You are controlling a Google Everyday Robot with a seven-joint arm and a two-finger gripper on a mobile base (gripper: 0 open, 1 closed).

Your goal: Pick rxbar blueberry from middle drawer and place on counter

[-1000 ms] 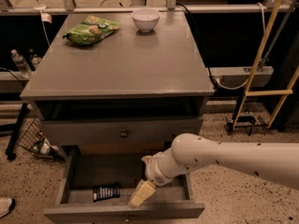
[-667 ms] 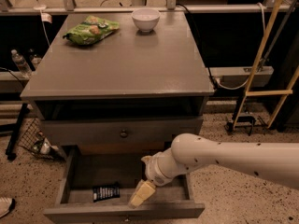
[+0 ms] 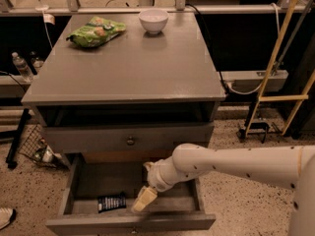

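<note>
**Gripper (image 3: 144, 199) low in open drawer (image 3: 106, 181), beside rxbar (image 3: 111, 202)**

Your gripper hangs inside the pulled-out middle drawer, just right of the rxbar, which lies flat near the front wall. It is open and empty. Above, the grey counter (image 3: 133, 73) holds a green bag (image 3: 96, 32) and a white bowl (image 3: 153, 20) along its back edge, with open surface in front. On the speckled floor, a ladder (image 3: 278, 58) stands right and a wire basket (image 3: 30, 146) left.
</note>
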